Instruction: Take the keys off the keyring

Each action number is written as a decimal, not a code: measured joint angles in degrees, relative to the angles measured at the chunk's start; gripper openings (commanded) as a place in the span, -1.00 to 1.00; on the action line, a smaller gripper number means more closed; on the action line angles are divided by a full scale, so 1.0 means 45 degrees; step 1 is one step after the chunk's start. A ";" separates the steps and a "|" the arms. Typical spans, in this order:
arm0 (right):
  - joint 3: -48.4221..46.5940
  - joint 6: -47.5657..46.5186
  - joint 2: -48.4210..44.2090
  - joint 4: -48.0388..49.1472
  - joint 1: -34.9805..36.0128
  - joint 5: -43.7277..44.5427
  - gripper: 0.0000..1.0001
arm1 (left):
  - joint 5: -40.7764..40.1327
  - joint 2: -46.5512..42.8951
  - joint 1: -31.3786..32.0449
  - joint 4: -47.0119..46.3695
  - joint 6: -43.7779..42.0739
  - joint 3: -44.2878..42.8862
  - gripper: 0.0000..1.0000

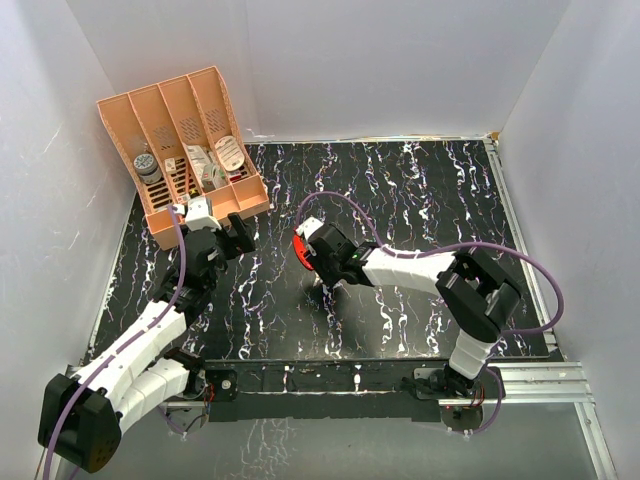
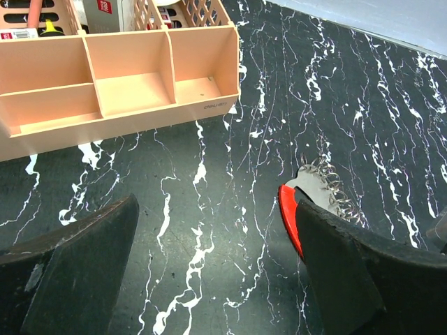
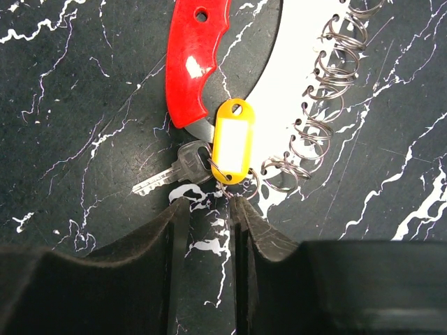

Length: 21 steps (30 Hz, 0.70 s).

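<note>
The right gripper (image 3: 206, 202) has its two black fingers (image 3: 140, 258) a narrow slit apart. Bare tabletop shows between them and they clamp nothing. Their tips sit just short of the bunch. Just beyond the tips lies a yellow key tag (image 3: 232, 146) with a white label window. A silver key (image 3: 171, 173) lies flat beside it, its blade pointing left. The fine keyring (image 3: 251, 183) loops at the tag's near end, too thin to tell whether a fingertip touches it. Beyond these lie a red curved handle (image 3: 195, 63), a white curved sheet (image 3: 293, 63) and a row of metal rings.

The left gripper (image 2: 213, 209) is spread wide, holding nothing, between the bunch and a peach divided organiser (image 2: 140, 118). The organiser's front edge is near the gripper.

From above, the bunch lies near the middle of the black marbled table (image 1: 420, 190). Bare surface stretches right to the metal edge rail (image 1: 512, 225) and back to the white walls (image 1: 400, 70).
</note>
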<state>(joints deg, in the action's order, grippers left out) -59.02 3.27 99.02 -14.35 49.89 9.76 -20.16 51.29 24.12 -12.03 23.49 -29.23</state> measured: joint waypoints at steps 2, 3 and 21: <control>0.0000 -0.0010 0.0015 0.0005 0.0000 0.0000 -0.44 | 0.0000 0.0000 0.0000 0.0010 0.0019 0.0024 0.86; 0.0000 -0.0029 0.0024 0.0005 0.0000 0.0005 -0.44 | 0.0000 0.0000 0.0000 0.0005 0.0024 0.0024 0.86; -0.0403 -0.0340 0.0806 0.0602 0.0000 0.0311 -0.41 | 0.0000 -0.0019 0.0000 -0.0005 0.0029 0.0024 0.86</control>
<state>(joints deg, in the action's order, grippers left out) -60.84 1.74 102.65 -11.64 49.89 11.16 -20.16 51.20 24.12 -12.05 23.62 -29.12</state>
